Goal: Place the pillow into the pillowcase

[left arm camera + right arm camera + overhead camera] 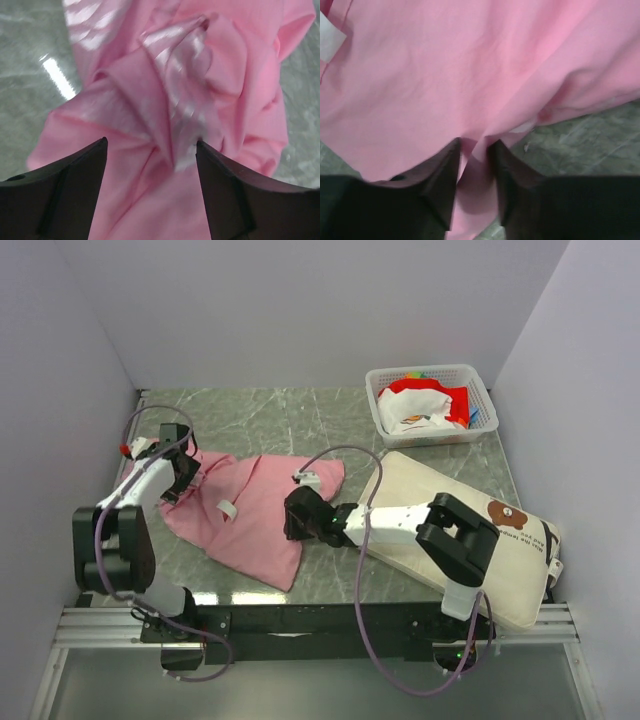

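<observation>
Pinching pillowcase edge in right gripper; hovering left gripper spread wide above bunched far end; pillow lying just to the right of right gripper, long axis in line with it

Seen from overhead, the light is bright, even and diffuse. It comes from above and leaves only soft, short shadows on the table around the pillowcase. That picture is sharp throughout.

In the left wrist view a white streak of glare lies on the table left of the pillowcase, whose folds carry pale striped sheen. The left fingers are dark.

In the right wrist view the pillowcase is smeared out of focus, and the right fingers are underexposed, nearly black.
</observation>
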`<state>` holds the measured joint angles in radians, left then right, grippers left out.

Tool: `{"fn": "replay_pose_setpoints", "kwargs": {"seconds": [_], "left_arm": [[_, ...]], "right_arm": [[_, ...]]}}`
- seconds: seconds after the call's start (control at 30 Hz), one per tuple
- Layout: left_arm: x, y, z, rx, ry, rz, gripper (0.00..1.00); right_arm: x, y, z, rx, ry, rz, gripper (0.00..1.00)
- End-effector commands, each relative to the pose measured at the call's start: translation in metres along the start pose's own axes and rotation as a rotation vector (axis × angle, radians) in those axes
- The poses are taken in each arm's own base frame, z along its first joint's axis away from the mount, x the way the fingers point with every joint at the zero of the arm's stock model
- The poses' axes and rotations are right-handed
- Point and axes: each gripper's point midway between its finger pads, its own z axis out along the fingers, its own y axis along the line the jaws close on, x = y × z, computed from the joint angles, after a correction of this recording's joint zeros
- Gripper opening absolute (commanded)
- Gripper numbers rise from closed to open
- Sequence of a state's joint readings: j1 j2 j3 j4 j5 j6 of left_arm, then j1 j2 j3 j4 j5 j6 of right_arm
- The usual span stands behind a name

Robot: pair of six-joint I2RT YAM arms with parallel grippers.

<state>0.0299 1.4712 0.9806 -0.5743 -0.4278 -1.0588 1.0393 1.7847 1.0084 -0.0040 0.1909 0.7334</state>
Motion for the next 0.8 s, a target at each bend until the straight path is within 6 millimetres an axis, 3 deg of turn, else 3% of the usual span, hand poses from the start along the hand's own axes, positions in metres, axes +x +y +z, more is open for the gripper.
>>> {"fn": "replay_pose_setpoints", "kwargs": {"seconds": [0.0,0.03,0.07,0.13,0.17,0.23,0.27,0.33,0.37,0.43,0.47,0.6,0.7,0.77], "left_arm": [[-0.042,-0.049,0.018,0.054,-0.131,0.011,0.72],[-0.045,-0.057,0.022,0.068,-0.136,0.030,0.68],[-0.042,-0.059,0.034,0.040,-0.130,0.049,0.59],[-0.056,-0.072,0.035,0.031,-0.153,0.063,0.42],[-0.061,-0.082,0.039,0.031,-0.159,0.069,0.23],[-0.071,-0.084,0.042,0.003,-0.173,0.087,0.10],[-0.086,-0.091,0.044,-0.004,-0.195,0.074,0.01],[-0.099,-0.088,0.048,-0.049,-0.210,0.082,0.01],[-0.123,-0.091,0.045,-0.048,-0.243,0.044,0.01],[-0.141,-0.080,0.043,-0.099,-0.249,0.007,0.01],[-0.162,-0.075,0.041,-0.108,-0.268,-0.039,0.01],[-0.193,-0.059,0.022,-0.132,-0.295,-0.139,0.01],[-0.220,-0.068,0.001,-0.039,-0.326,-0.179,0.01],[-0.245,-0.086,-0.024,0.048,-0.353,-0.204,0.01]], "right_arm": [[-0.041,0.005,-0.013,-0.004,-0.094,0.021,0.32],[-0.046,0.005,-0.016,-0.005,-0.102,0.023,0.23],[-0.046,0.000,-0.017,0.011,-0.097,0.018,0.17],[-0.051,-0.005,-0.023,0.022,-0.106,0.012,0.04],[-0.050,-0.011,-0.026,0.032,-0.095,0.011,0.01],[-0.061,-0.013,-0.040,0.021,-0.112,0.010,0.00],[-0.067,-0.025,-0.045,0.042,-0.115,0.021,0.00],[-0.084,-0.033,-0.063,0.035,-0.147,0.020,0.00],[-0.089,-0.050,-0.067,0.066,-0.144,0.034,0.00],[-0.104,-0.064,-0.083,0.089,-0.181,0.036,0.00],[-0.104,-0.075,-0.088,0.115,-0.178,0.035,0.00],[-0.129,-0.113,-0.113,0.173,-0.239,0.078,0.00],[-0.157,-0.136,-0.134,0.186,-0.293,0.117,0.00],[-0.181,-0.132,-0.147,0.164,-0.326,0.126,0.00]]}}
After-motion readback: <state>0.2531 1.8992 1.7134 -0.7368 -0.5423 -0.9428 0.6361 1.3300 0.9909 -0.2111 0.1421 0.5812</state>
